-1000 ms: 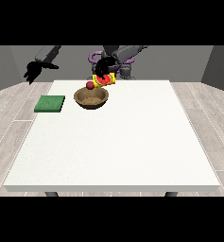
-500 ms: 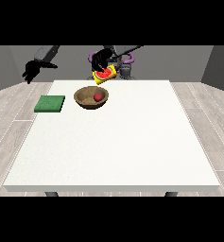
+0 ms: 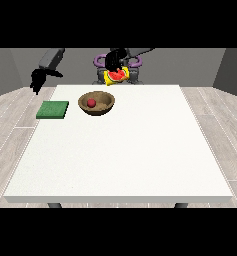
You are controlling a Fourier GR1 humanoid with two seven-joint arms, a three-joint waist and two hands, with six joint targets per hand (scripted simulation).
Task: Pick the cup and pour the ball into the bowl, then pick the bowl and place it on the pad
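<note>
A brown wooden bowl (image 3: 96,104) stands on the white table (image 3: 125,150) at the back left, and a small red ball (image 3: 91,102) lies inside it. Above and behind the bowl's right side hangs a yellow cup (image 3: 115,76), tipped so that its red print faces the camera. The hand at the view's right (image 3: 113,61) is shut on this cup from above. Left of the bowl a flat green pad (image 3: 53,109) lies on the table. The hand at the view's left (image 3: 37,80) hangs in the air beyond the pad's far left, fingers relaxed and holding nothing.
The robot's torso (image 3: 117,67) stands behind the table's far edge. Wooden floor surrounds the table on all sides.
The ball has gone from the bowl's rim into the bowl. The hand with the tipped cup has risen and drawn back from the bowl. The other hand has sunk slightly.
</note>
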